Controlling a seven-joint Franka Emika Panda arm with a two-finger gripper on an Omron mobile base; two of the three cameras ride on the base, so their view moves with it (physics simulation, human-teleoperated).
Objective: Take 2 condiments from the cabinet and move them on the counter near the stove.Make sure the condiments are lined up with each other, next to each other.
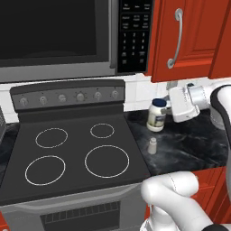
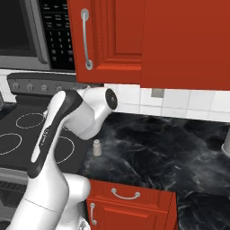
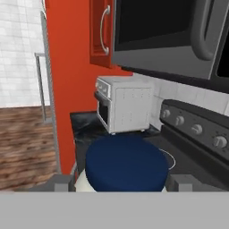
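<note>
Already on the counter: the shaker stands on the black marble counter (image 1: 194, 144) just right of the stove (image 1: 67, 153); whether the jar is set down too, cannot tell.
Left to do: judging by the spacing, line the jar up beside the shaker and leave it there, gripper clear.
Jar: white jar (image 1: 157, 115), dark blue lid, pale label, upright, behind the shaker near the stove's back corner.
Shaker: small grey-white shaker (image 1: 153, 145), capped, upright, near the stove's edge.
Gripper: gripper (image 1: 168, 104) at the jar's lid, fingers either side; clamped or merely apart, cannot tell.

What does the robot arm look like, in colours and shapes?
The arm is glossy white, built from rounded, tube-like segments. One long segment carries a dark grey strip along its side, and a joint ends in a dark round cap. The claw sits on a boxy white hand; no cables show.
</note>
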